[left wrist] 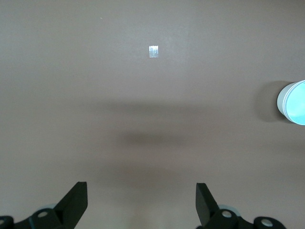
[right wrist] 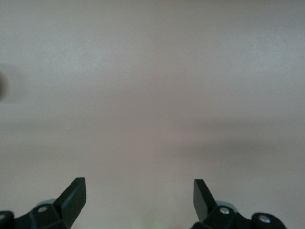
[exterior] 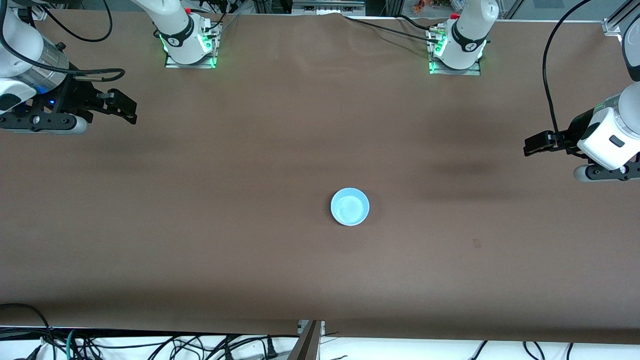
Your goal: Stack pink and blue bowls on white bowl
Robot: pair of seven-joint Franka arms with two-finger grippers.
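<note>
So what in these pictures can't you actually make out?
- Front view: only the blue bowl shows; whether pink and white bowls sit under it is hidden from above.
- Left wrist view: the bowl is cut by the edge.
- Small pale patch on the table: too small to identify.

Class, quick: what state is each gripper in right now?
Left gripper: open, holding nothing, over bare table.
Right gripper: open, holding nothing, over bare table.
</note>
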